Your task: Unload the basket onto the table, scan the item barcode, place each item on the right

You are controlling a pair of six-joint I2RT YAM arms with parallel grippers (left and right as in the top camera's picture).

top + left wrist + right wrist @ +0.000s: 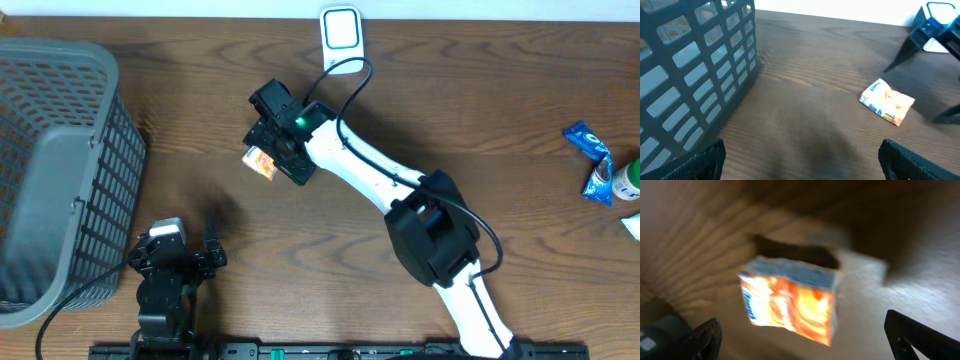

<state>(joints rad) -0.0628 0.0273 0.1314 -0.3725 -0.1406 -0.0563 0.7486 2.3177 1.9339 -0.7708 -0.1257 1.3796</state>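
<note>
The grey basket [55, 170] stands at the left edge; nothing shows in it, though its floor is only partly visible. The table [480, 110] is dark wood, with a white scanner [342, 30] at the far edge and blue packets [592, 160] far right, cut off. The orange packet [259, 160] lies on the table under the right gripper [268, 140], fingers apart, not touching it. The left gripper [185, 250], near left, is also spread wide. The packet's print is blurred.

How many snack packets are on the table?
3 visible: an orange packet under the right gripper, a blue packet at the right edge, another cut off below it. More may lie outside view.
</note>
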